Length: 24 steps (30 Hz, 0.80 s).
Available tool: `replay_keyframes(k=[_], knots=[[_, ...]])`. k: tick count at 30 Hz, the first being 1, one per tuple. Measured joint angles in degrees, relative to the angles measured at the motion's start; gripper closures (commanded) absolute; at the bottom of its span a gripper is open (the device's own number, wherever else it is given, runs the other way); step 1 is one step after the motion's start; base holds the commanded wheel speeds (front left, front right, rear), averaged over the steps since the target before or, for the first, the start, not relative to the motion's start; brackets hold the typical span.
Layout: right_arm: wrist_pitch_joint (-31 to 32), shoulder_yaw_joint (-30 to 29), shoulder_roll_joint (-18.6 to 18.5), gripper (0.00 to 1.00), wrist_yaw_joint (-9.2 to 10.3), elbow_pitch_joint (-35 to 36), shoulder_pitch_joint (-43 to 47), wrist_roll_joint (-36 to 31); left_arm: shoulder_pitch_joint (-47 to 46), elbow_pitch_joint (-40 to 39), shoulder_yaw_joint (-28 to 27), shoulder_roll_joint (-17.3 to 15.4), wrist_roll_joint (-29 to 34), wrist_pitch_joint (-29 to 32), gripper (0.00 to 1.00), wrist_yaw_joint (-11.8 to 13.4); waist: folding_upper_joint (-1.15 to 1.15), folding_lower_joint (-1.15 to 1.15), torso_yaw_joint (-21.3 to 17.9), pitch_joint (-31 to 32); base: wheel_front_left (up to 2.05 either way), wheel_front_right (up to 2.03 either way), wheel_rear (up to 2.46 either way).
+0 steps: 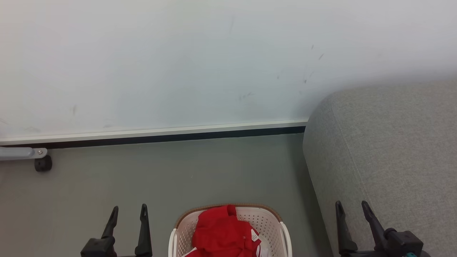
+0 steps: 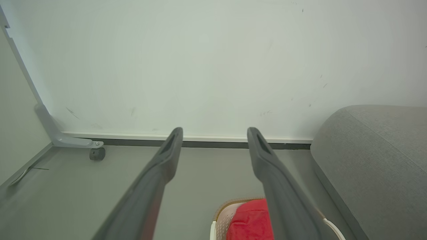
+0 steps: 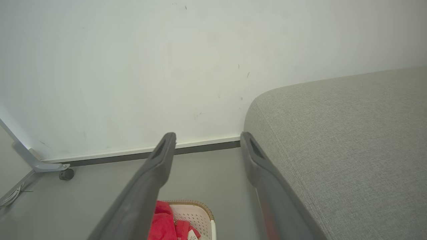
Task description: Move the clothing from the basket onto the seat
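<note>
Arms: both low and level with each other, fingers aimed fwd toward the wall.

Your left end effector: fingers spread wide, released, nothing btwn them. It hangs over bare floor.

Your right end effector: same pose, fingers apart, empty. In head view its tips lie against the seat, at the left side; contact can't be judged.

Container: the basket stands on the floor btwn the two end effectors, apart from both, just left of the seat's side.

Contents: the clothing, red, bunched in a heap inside the basket. The heap hides part of the far rim in head view. A white tag shows on the side toward your right end effector.

A dark castor on a grey bracket sits at the wall base, well left of your left end effector.
</note>
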<state>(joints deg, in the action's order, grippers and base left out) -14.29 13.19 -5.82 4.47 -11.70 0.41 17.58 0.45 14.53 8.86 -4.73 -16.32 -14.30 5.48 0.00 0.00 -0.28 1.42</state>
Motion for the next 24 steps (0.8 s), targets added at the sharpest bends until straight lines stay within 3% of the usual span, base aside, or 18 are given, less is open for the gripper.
replay_keyframes(k=[24], knots=[[0.0,-1.7,0.2,0.00,-0.27,2.2,0.1,-1.1,0.0,-0.9,-0.2,0.3,2.4,0.0,0.00,-1.2,0.00,0.00,-0.1,-3.3,0.00,0.00,0.00]])
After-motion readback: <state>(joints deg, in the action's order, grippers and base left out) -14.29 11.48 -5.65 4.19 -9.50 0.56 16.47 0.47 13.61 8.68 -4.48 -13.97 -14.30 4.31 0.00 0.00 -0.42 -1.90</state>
